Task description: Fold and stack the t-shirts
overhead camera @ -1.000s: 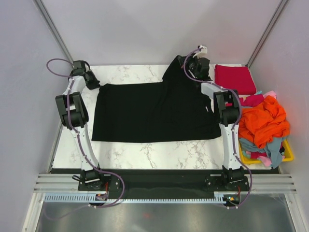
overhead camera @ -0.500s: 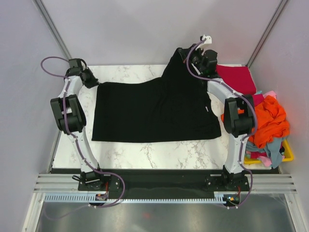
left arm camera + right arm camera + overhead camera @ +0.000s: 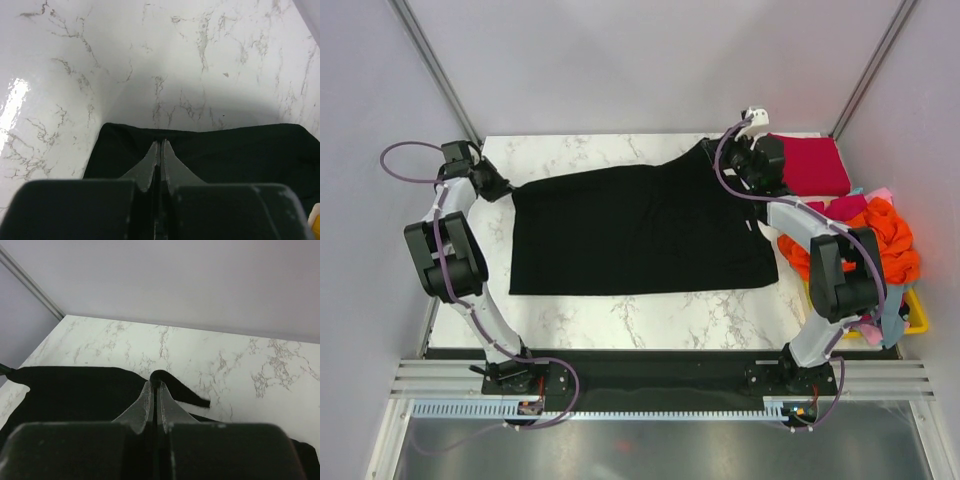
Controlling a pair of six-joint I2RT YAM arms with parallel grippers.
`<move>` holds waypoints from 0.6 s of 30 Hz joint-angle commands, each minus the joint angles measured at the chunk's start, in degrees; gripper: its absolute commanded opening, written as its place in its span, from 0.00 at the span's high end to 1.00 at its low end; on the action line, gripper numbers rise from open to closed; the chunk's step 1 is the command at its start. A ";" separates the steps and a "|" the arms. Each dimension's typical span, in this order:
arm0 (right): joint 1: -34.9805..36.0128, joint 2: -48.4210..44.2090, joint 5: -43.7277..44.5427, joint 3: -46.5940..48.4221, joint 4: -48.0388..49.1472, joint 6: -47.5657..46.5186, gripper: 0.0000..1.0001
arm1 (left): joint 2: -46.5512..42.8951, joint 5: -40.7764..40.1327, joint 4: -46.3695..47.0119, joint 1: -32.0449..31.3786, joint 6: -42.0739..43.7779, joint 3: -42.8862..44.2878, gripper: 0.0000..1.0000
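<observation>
Beside the counter's [image 3: 650, 310] right edge, the yellow basket [image 3: 918, 322] holds the orange t-shirt [image 3: 892, 238], light blue t-shirt [image 3: 893, 318] and pink t-shirt [image 3: 882, 193] in an unfolded heap. The black t-shirt [image 3: 640, 235] lies spread mid-counter, and our left hand [image 3: 160, 149] and right hand [image 3: 154, 385] each pinch its far edge. At the far right corner the red t-shirt [image 3: 810, 165] lies folded. We judge one done, four left.

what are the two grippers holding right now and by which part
Both pinch the large black cloth t-shirt: the left gripper at its far left corner, the right gripper on a fold at its far right edge.
</observation>
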 commanded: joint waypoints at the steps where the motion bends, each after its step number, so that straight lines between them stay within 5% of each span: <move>1: 0.03 -6.97 0.93 -3.81 0.91 -2.44 1.00 | -4.30 1.42 3.20 0.13 -1.10 -1.82 0.98; 18: 0.03 -31.50 10.16 -30.01 -4.19 -4.37 1.00 | -9.75 0.54 3.19 0.48 0.93 -12.02 0.98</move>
